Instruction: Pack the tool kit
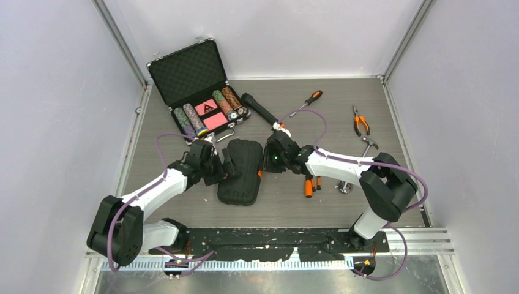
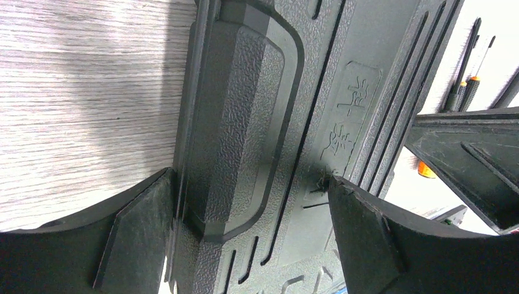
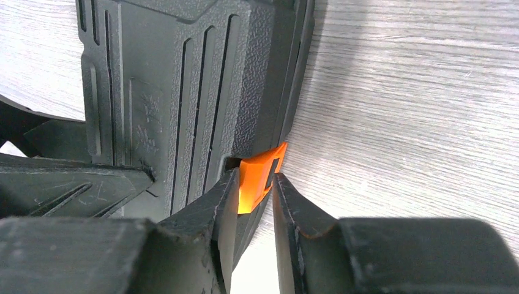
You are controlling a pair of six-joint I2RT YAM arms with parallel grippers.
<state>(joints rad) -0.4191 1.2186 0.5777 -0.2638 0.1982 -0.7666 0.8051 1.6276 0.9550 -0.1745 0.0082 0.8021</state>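
The black ribbed tool kit case point(image 1: 240, 171) lies closed on the table between both arms. My left gripper point(image 1: 223, 168) is at its left edge. In the left wrist view the left gripper point(image 2: 250, 184) stands open: one finger point(image 2: 141, 233) is beside the case's rim and the other rests over the lid point(image 2: 263, 104). My right gripper point(image 1: 265, 162) is at the case's right edge. In the right wrist view the right gripper point(image 3: 256, 177) is shut narrowly on the small orange latch point(image 3: 251, 184).
Loose tools lie to the right: a screwdriver point(image 1: 309, 99), pliers point(image 1: 360, 121), a hammer point(image 1: 367, 146) and orange-handled tools point(image 1: 309, 185). A black flashlight point(image 1: 260, 109) lies behind the case. An open poker chip case point(image 1: 196, 92) stands at the back left.
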